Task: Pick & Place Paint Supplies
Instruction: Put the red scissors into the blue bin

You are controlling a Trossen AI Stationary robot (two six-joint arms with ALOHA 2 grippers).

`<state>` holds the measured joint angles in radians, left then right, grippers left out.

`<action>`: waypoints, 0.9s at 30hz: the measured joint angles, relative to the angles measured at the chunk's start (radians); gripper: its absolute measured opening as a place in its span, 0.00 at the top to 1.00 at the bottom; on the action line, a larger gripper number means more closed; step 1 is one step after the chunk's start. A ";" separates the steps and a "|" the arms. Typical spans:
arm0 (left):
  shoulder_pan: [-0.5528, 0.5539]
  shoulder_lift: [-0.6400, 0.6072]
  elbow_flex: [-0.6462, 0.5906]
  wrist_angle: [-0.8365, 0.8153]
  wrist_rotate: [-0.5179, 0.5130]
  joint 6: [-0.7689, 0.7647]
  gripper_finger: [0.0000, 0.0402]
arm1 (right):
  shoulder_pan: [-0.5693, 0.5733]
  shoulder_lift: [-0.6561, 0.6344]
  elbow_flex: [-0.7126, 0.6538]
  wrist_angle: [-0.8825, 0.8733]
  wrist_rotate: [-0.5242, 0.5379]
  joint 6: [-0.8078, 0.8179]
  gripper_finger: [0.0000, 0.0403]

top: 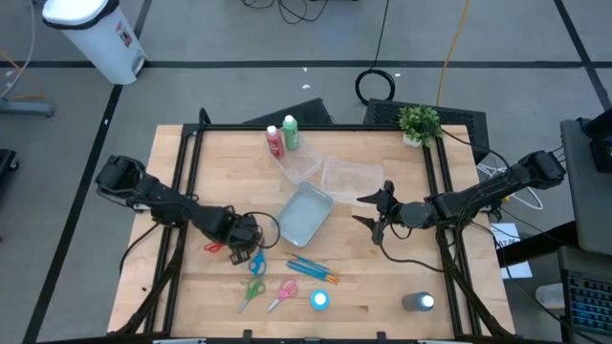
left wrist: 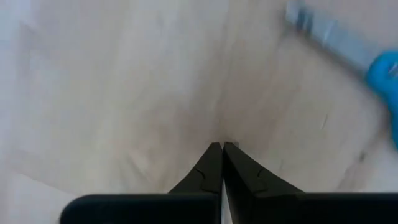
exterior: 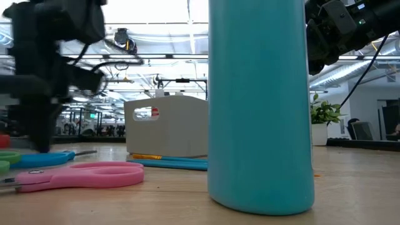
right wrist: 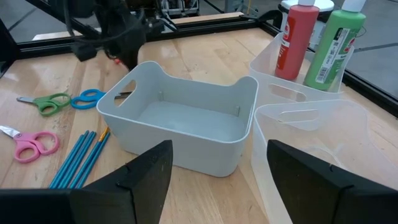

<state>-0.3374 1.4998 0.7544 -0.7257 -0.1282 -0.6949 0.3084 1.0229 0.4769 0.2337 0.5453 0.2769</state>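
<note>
My left gripper [top: 246,239] [left wrist: 222,148] points down, shut, with the red scissors between its fingers, over bare wood beside the blue scissors [top: 256,260] [left wrist: 382,68]. These lie flat on the table. Green scissors [top: 251,291], pink scissors [top: 282,294] and blue brushes [top: 311,270] lie nearer the front edge. A light blue bottle [top: 319,300] and a grey bottle [top: 418,303] stand by that edge. The red bottle [right wrist: 297,40] and green bottle [right wrist: 336,46] stand in a clear tub. My right gripper [top: 378,212] [right wrist: 217,180] hangs open right of the tubs.
A pale blue tub [top: 306,212] stands mid-table, with two clear tubs [top: 301,164] [top: 349,177] behind it. A small potted plant [top: 419,122] sits at the far right corner. Black rails [top: 182,182] run along the table's sides. Bare wood lies at the near right.
</note>
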 joint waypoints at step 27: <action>0.071 -0.008 0.476 0.403 -0.314 0.474 1.00 | 0.000 0.000 0.000 0.000 0.000 0.011 0.38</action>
<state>-0.2661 1.4914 1.2308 -0.3227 -0.4426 -0.2208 0.3084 1.0229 0.4767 0.2337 0.5453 0.2878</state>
